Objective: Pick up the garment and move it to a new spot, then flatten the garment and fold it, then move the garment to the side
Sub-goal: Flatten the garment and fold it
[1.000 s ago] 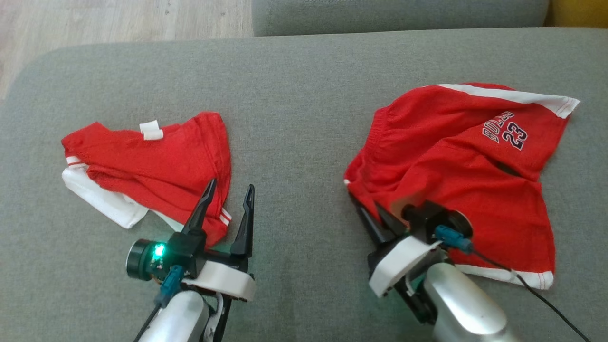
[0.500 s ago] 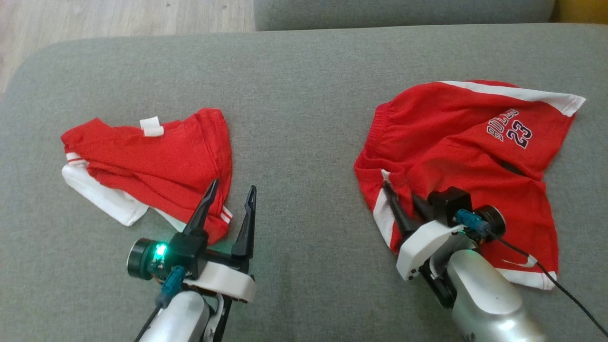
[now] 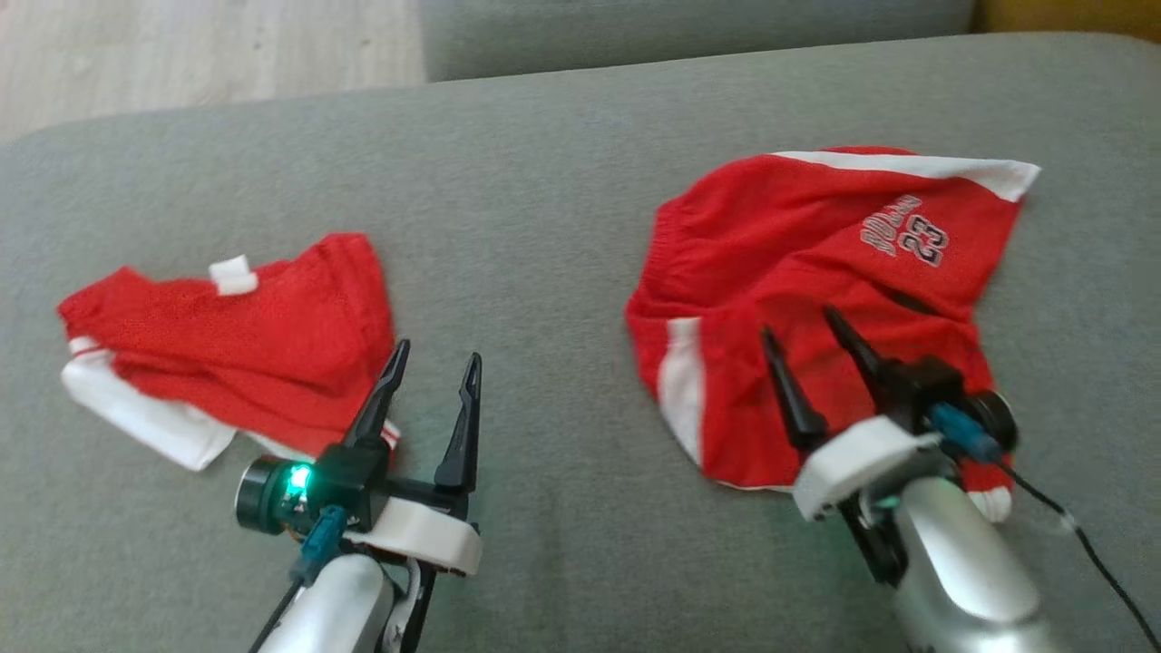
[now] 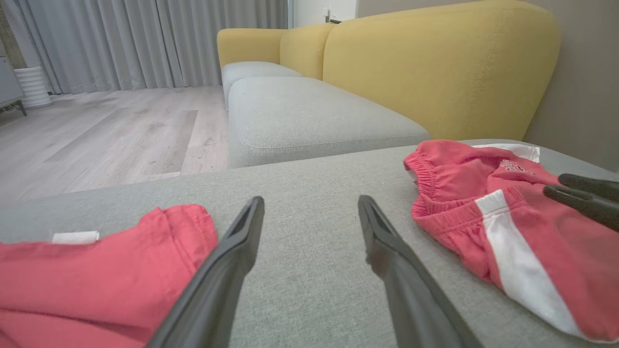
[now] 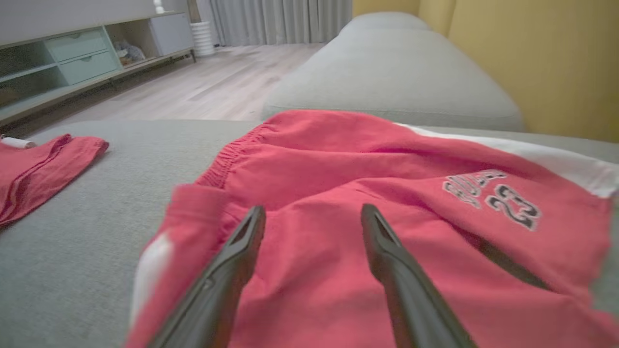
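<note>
The garment, red shorts [image 3: 816,245] with white side stripes and a "23" print, lies rumpled on the right of the grey sofa cushion [image 3: 544,227]. Its near-left edge is turned over, so a white stripe [image 3: 676,381] shows. My right gripper [image 3: 800,323] hovers open over the shorts' near part with nothing between its fingers; the right wrist view has it [image 5: 314,208] just above the red cloth [image 5: 338,159]. My left gripper [image 3: 438,352] stands open over bare cushion, its left finger at the right edge of a second red garment [image 3: 236,354].
The second red-and-white garment [image 4: 96,270] lies bunched at the cushion's left. Beyond the cushion are another grey seat [image 4: 309,116], a yellow backrest [image 4: 435,63] and wooden floor [image 4: 96,135]. Bare cushion lies between the two garments. A cable [image 3: 1088,553] trails from my right wrist.
My right gripper went from shut on the shorts' near-left edge to open and let it go. That edge now lies turned over with the white stripe showing. The head camera shifted.
</note>
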